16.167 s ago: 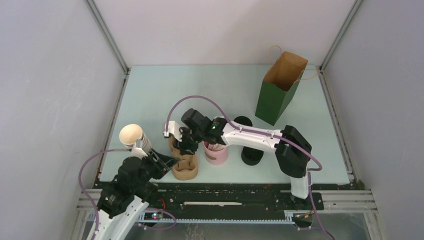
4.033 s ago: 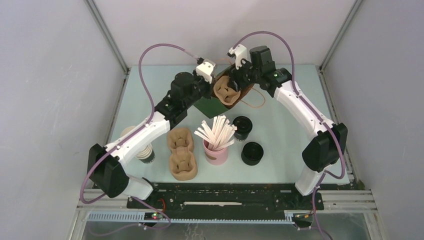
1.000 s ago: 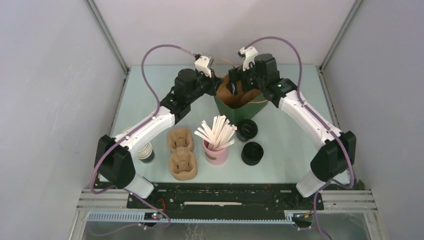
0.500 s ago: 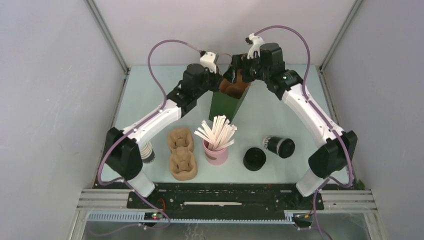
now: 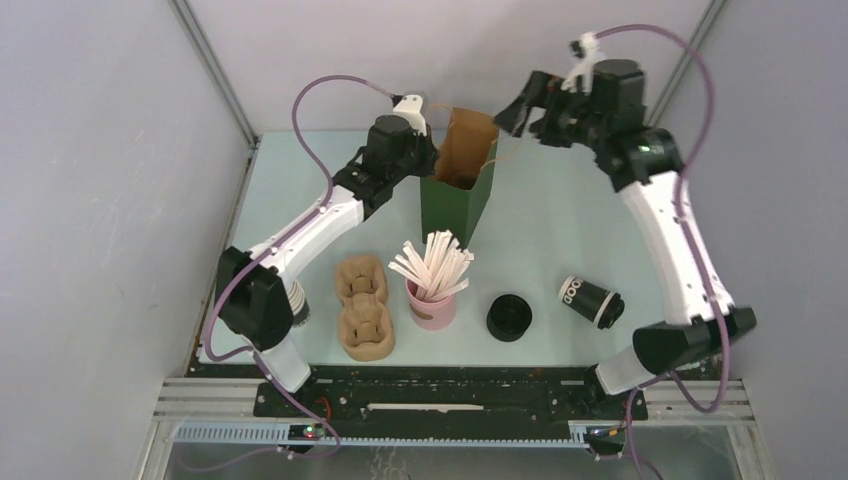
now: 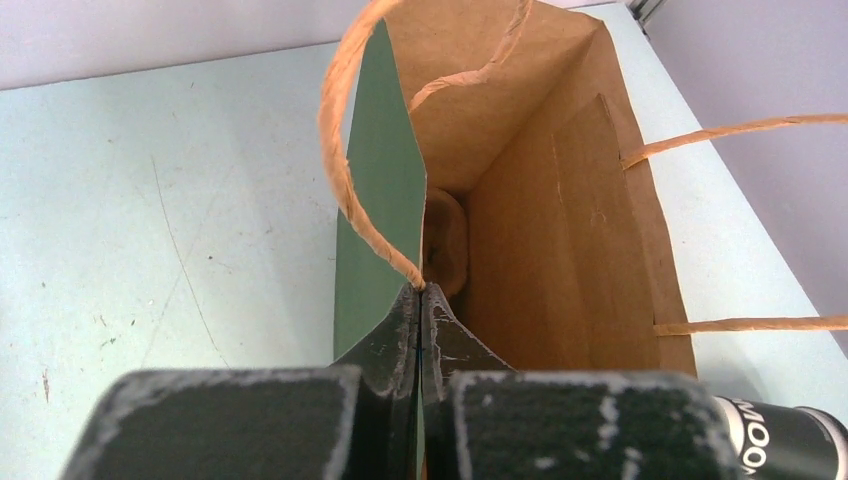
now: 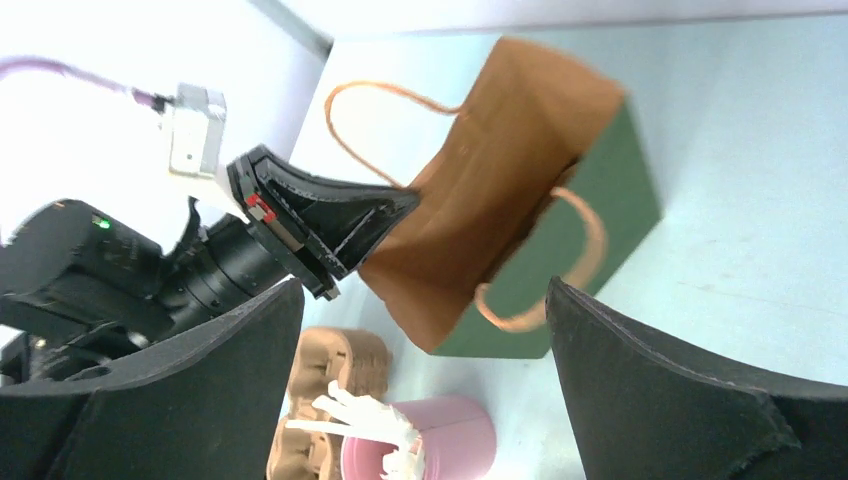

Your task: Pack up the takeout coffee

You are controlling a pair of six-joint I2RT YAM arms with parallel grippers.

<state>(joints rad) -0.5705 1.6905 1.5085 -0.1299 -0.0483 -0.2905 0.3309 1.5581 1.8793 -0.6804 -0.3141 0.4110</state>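
Standing by the bench (image 5: pixel 280 180), I see the coffee cup (image 5: pixel 590 301) lying on its side. It is black, with white marks on it and its black lid on. It lies on the right part of the bench, near the front. It is well apart from the bag (image 5: pixel 458 190), and nothing is holding it.

The bag is green outside and brown inside. It stands up near the back of the bench with its top wide open. The left pincer (image 6: pixel 420 300) is pinched tight on the bag's rim, right where one rope handle (image 6: pixel 345 150) meets the paper. Deep down in the bag I can see a bit of a brown paper tray (image 6: pixel 445 240).

The right pincer (image 5: pixel 530 110) is up in the air, higher than the bag and off to its right. Its two fingers (image 7: pixel 180 380) are spread far apart, and there is nothing between them.

A short black stack of lids (image 5: pixel 508 317) sits just left of the coffee cup, not touching it. Left of that is a pink cup (image 5: pixel 431 305) full of white straws (image 5: pixel 435 265). More brown trays (image 5: pixel 362 305) sit beside the pink cup. A stack of paper cups (image 5: pixel 297 305) is at the far left, partly hidden behind the left arm.
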